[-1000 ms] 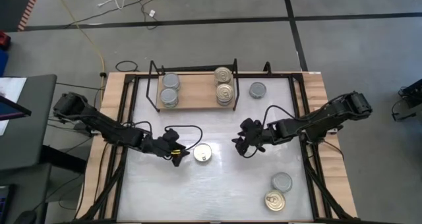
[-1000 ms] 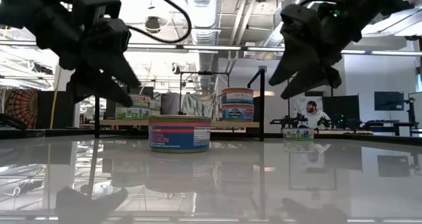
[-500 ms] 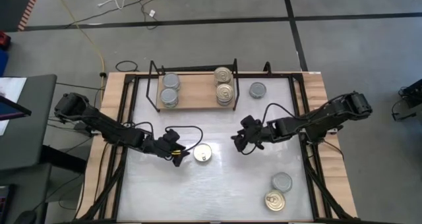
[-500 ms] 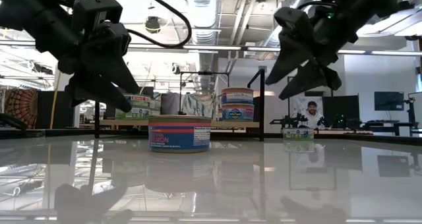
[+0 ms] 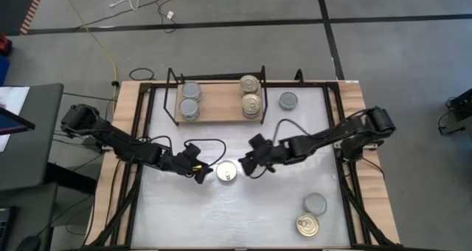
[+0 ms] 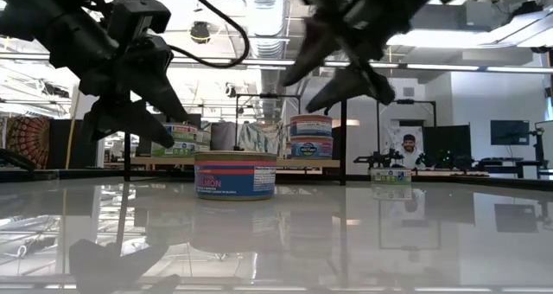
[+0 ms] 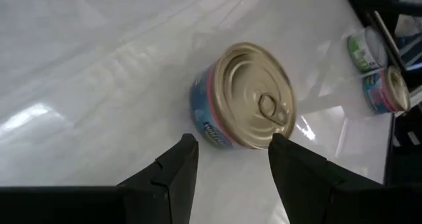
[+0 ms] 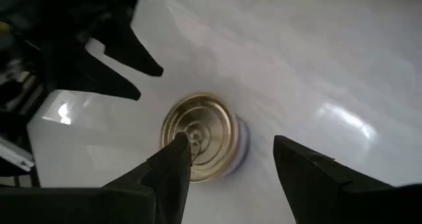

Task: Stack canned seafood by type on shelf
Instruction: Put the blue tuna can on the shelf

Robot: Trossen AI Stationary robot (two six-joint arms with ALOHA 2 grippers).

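Now right tool (image 5: 245,166) moved beside gold-topped can (image 5: 227,172), jaws apart

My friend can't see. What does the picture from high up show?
Two dark robot arms reach toward one gold-topped round tin mid-table, left hand and right hand both open either side. Behind it, a wooden shelf holds tins; three more sit elsewhere on the white table.

A gold-topped can (image 5: 227,173) sits mid-worktop (image 5: 243,214) between the left gripper (image 5: 200,175) and right gripper (image 5: 245,164); the shelf (image 5: 217,103) lies behind, two cans (image 5: 310,214) in front right
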